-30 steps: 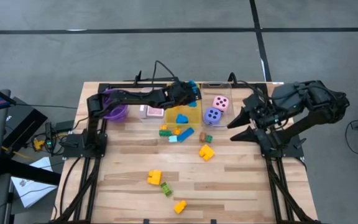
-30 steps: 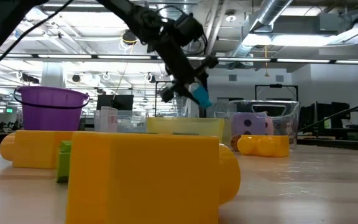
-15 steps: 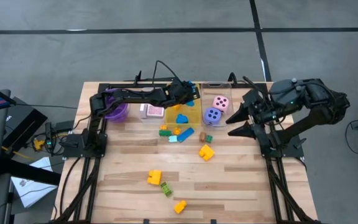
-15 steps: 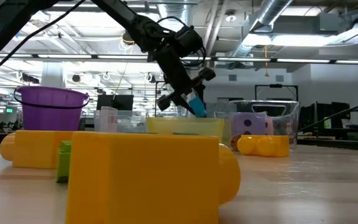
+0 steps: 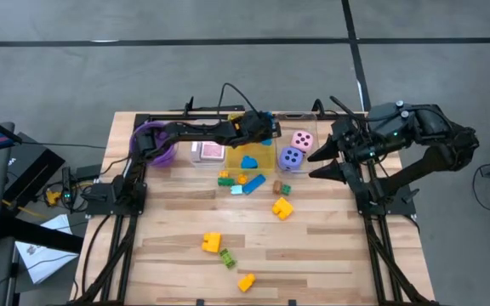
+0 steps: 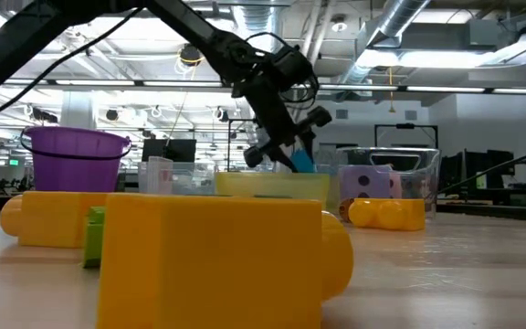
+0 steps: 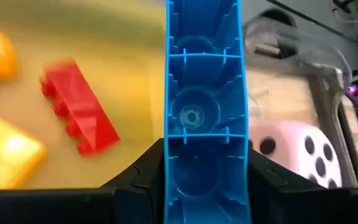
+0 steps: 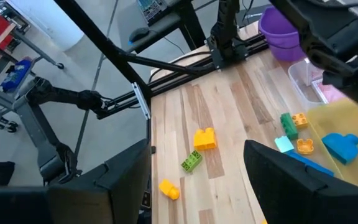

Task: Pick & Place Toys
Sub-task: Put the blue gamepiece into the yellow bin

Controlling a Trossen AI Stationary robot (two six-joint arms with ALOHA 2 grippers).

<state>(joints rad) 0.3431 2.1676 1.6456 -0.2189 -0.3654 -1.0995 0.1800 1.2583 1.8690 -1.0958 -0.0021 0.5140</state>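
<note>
Blue block in left claw, no readable writing

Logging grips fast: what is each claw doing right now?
Left claw: closed on the blue block, above the yellow bin.
Right claw: open, holding nothing, above the table's right side.

A robotics lab or workshop hall. Above the table run bare ducts and strip lights. Around it lies grey concrete floor with taped lines.
</note>
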